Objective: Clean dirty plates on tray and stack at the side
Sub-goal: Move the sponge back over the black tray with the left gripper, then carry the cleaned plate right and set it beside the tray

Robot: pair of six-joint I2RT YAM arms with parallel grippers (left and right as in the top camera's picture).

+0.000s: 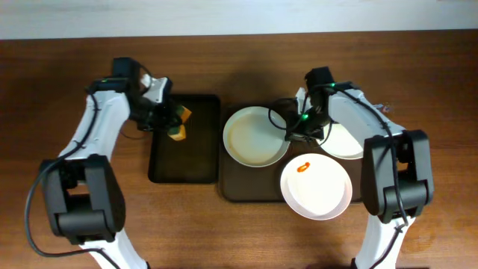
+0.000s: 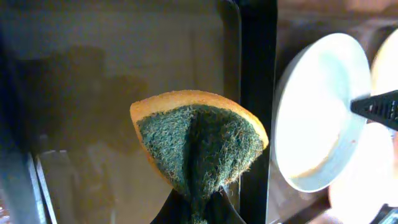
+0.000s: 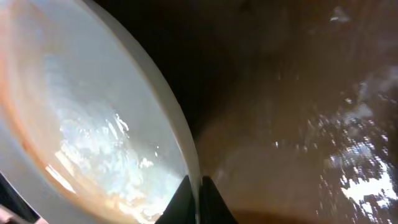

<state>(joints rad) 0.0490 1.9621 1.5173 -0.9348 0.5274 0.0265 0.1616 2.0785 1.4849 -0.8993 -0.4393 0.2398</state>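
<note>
My left gripper (image 1: 170, 119) is shut on a yellow sponge with a green scouring face (image 1: 178, 124), held over the left dark tray (image 1: 168, 168); in the left wrist view the sponge (image 2: 198, 140) bulges out of the jaws (image 2: 199, 208). My right gripper (image 1: 292, 135) is shut on the right rim of a cream plate (image 1: 254, 137), which is tilted over the right tray (image 1: 243, 188). In the right wrist view the fingers (image 3: 198, 200) pinch that plate's rim (image 3: 93, 124). A white plate with an orange smear (image 1: 316, 188) lies at the front. A third plate (image 1: 345, 142) lies behind the right arm.
The two dark trays sit side by side on the brown wooden table (image 1: 239, 52). The held plate (image 2: 317, 112) and the left tray's floor (image 2: 112, 81) show in the left wrist view. The front plate overhangs the right tray's front edge.
</note>
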